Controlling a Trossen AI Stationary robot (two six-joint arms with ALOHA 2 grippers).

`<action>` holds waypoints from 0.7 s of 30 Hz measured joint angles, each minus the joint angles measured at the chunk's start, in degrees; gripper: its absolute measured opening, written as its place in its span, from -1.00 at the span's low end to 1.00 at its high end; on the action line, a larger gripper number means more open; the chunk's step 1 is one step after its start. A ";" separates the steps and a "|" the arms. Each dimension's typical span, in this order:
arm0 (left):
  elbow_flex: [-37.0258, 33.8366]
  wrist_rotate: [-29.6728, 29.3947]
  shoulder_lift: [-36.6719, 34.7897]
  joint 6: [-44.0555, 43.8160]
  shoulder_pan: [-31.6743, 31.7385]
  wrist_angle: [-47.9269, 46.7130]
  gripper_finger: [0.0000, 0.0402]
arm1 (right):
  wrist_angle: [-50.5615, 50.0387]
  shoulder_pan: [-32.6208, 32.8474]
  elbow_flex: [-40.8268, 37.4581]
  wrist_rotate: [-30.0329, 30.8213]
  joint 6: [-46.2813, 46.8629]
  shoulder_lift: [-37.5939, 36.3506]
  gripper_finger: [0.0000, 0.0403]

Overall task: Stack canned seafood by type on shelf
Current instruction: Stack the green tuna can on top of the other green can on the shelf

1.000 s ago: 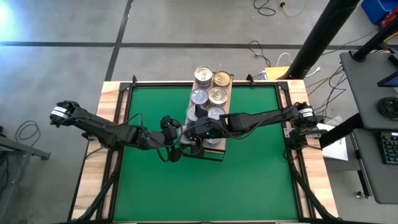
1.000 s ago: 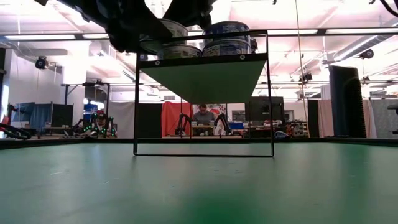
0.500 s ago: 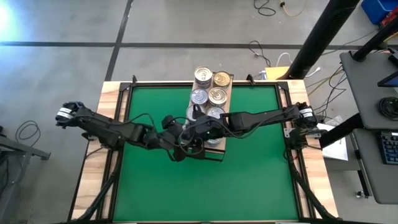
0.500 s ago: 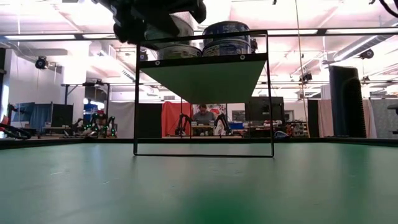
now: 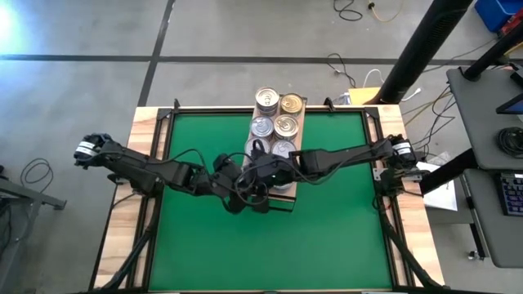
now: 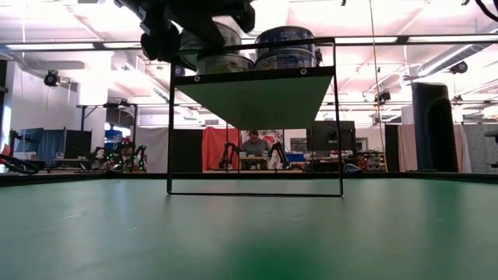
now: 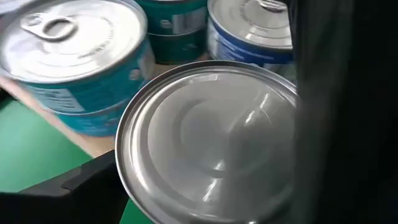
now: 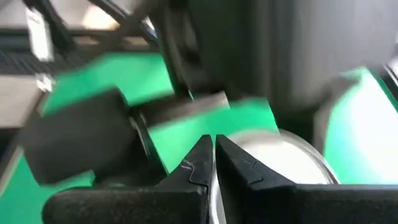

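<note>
Your counter (image 5: 327, 229), green-topped in a pale wood frame, carries the shelf (image 5: 296, 194) at its far middle, a raised board on a thin black wire frame. The tins (image 5: 285, 125) sit on it two abreast: a silver and a gold top at the far end, another silver and gold pair in front of them, more silver ones half hidden under the arms.

Since half a second ago little has changed; your right arm has edged slightly toward the shelf's near end.

Your left gripper (image 5: 245, 189) is spread wide around a silver tin (image 7: 208, 146) at the shelf's near left corner. Your right gripper (image 8: 212, 163) is pressed together, tip to tip, just over that same tin.

No label can be read; the tin sides show teal and blue bands only.

The low view alone shows the tins stacked two high on the shelf (image 6: 253, 74), and a person (image 6: 254, 144) seated far behind. Only the left wrist view shows the held tin's plain, tabless face.
</note>
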 joint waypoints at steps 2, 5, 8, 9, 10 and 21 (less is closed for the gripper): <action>0.79 0.70 0.27 0.02 -0.06 -0.49 0.99 | 3.48 0.00 -0.50 -1.57 -0.43 0.02 -0.94; 1.52 0.99 0.39 0.17 -0.06 -1.21 0.99 | 7.17 0.00 -1.26 -1.78 -1.67 0.02 -0.94; 2.10 1.01 0.39 0.74 -0.09 -1.97 0.99 | 8.65 -0.17 -1.93 -1.73 -2.05 0.02 -0.94; 2.34 1.02 0.39 0.77 -0.08 -2.13 0.99 | 9.18 -0.25 -2.19 -1.72 -2.10 0.02 -0.94; 2.64 1.01 0.39 0.86 -0.07 -2.34 0.99 | 9.82 -0.35 -2.57 -1.63 -2.09 0.02 -0.94; 4.96 0.97 0.52 0.41 -0.10 -4.54 0.99 | 7.73 -0.55 -4.58 -1.30 -0.48 -0.11 -0.94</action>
